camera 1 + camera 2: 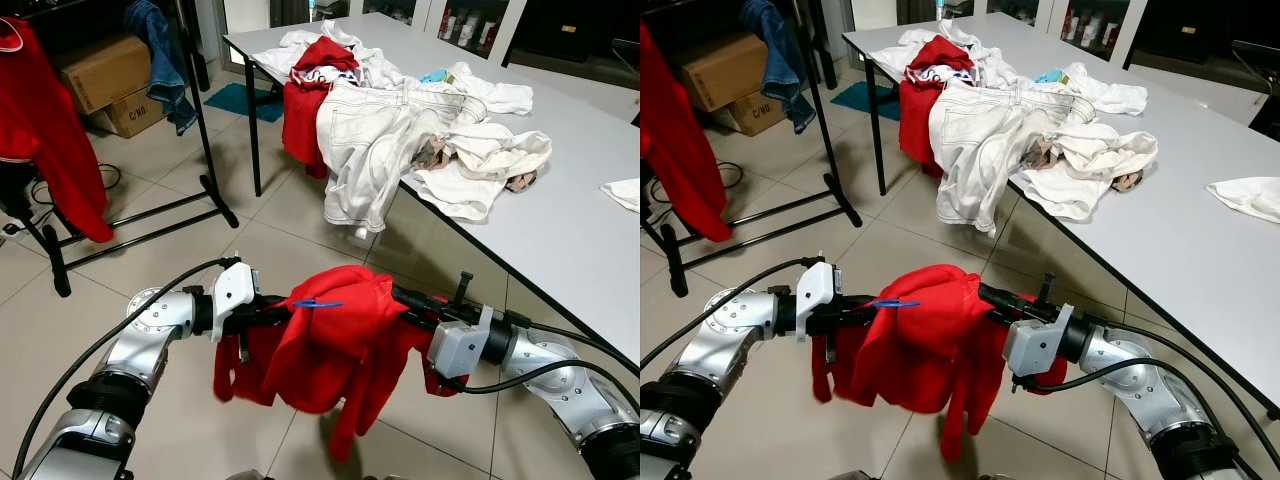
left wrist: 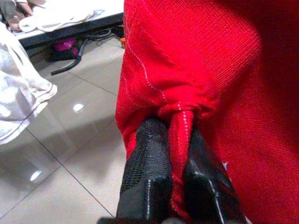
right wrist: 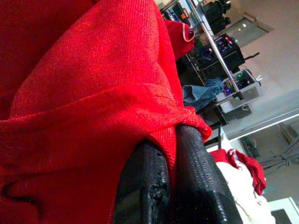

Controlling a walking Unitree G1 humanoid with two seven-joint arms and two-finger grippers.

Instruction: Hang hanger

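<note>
Claws are gripping a red garment (image 1: 335, 345) between them above the tiled floor (image 1: 160, 250): left claw (image 2: 170, 156) and right claw (image 3: 170, 161) are each clamping a fold; a blue hanger (image 1: 318, 304) is poking out on top.

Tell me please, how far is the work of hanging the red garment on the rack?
Done: a blue hanger sits in the red garment. In hand: the left gripper and right gripper are each shut on its fabric, holding it above the tiled floor. Left: carrying it to the black clothes rack, where another red garment already hangs, and hooking it on.
</note>
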